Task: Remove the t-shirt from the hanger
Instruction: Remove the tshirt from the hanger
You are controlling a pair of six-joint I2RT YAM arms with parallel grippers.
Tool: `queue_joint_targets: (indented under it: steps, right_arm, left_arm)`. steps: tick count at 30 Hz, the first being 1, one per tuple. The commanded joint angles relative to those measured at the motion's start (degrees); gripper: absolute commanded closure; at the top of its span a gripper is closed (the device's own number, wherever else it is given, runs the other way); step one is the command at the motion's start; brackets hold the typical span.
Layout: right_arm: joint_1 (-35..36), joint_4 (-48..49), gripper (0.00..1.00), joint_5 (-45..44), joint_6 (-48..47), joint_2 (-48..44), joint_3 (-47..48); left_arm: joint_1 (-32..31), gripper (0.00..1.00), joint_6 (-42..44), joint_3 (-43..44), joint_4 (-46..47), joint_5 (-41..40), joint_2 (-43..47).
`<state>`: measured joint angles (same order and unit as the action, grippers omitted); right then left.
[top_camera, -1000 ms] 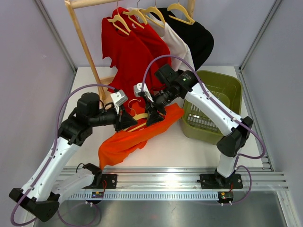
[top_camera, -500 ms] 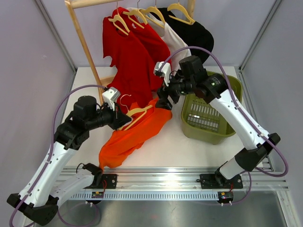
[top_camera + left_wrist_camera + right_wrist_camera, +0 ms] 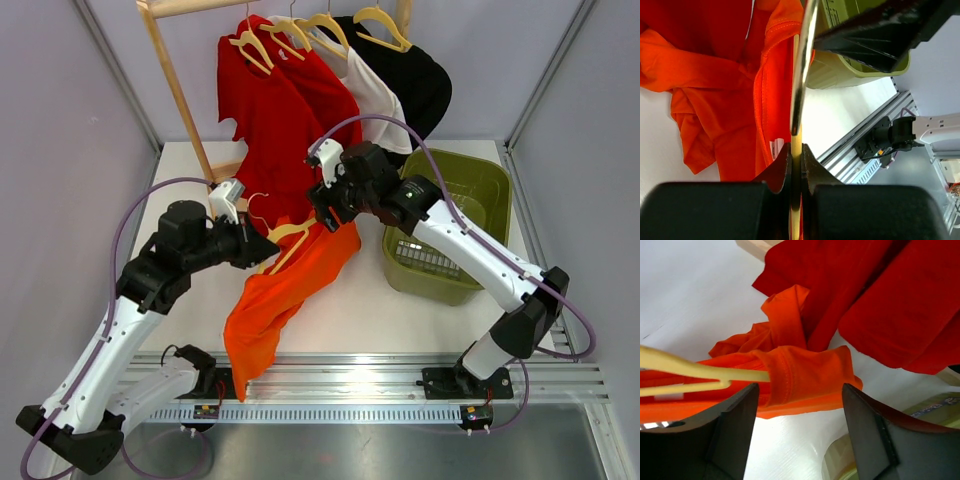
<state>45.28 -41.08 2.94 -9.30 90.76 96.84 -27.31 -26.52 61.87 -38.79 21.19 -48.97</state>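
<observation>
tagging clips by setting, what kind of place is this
Likely a lab test cell for laundry handling: plain grey walls, a wooden clothes rack with hung shirts, and a green basket on a white table.

The white desk [image 3: 350, 310] carries a green basket [image 3: 440, 285] on its right side, standing flat and close to the right edge. At the back left, the wooden clothes rack [image 3: 183, 100] stands with its foot on the desk. An orange t-shirt [image 3: 262, 305] trails across the middle. Its lower folds lie on the desk and reach the near edge by the metal rail [image 3: 400, 382].
</observation>
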Motion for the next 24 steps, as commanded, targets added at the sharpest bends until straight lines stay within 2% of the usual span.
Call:
queue_joint_targets:
  steps: [1,3,4,10,11,16,17,18,20,21,24]
  right_arm:
    - [0.86,3.38,0.29,-4.88,3.59,1.26,1.86]
    - [1.39,2.59,0.33,-4.7,3.94,2.13,2.13]
    - [1.65,2.41,0.38,-4.44,4.03,2.31,2.13]
    - [2.01,1.18,0.46,-3.2,5.08,3.11,2.39]
    - [2.18,1.26,0.5,-1.72,5.08,3.37,2.3]
    - [2.62,1.27,0.6,-4.07,5.17,5.3,2.65]
    - [2.62,1.27,0.63,-5.47,5.08,5.65,3.0]
    - [2.62,0.83,0.76,-6.18,4.82,6.44,3.44]
    - [2.62,0.56,0.9,-9.24,4.21,7.06,5.11]
    - [2.45,0.74,1.0,-10.75,3.94,7.06,5.46]
    - [1.4,2.75,1.0,-16.9,2.62,6.27,6.26]
  left_arm:
    - [0.15,1.0,-3.44,2.29,5.21,-1.24,0.19]
    - [0.15,1.0,-3.71,2.29,5.12,-1.59,0.19]
    - [0.15,1.0,-3.71,2.29,5.04,-1.85,0.19]
    - [0.15,1.0,-4.59,1.77,5.12,-3.08,0.37]
    - [0.15,1.0,-4.76,1.59,5.21,-3.0,0.54]
    - [0.15,1.0,-5.29,1.77,5.74,-2.12,0.89]
    - [0.15,1.0,-5.21,1.77,5.74,-2.03,0.89]
    - [0.15,1.0,-5.12,1.94,5.04,-2.03,0.98]
    - [0.15,1.0,-4.07,2.12,3.72,-2.91,1.16]
    - [0.15,1.0,-3.54,2.03,2.41,-3.0,1.33]
    - [0.15,1.0,-0.47,1.24,-0.49,-3.44,2.12]
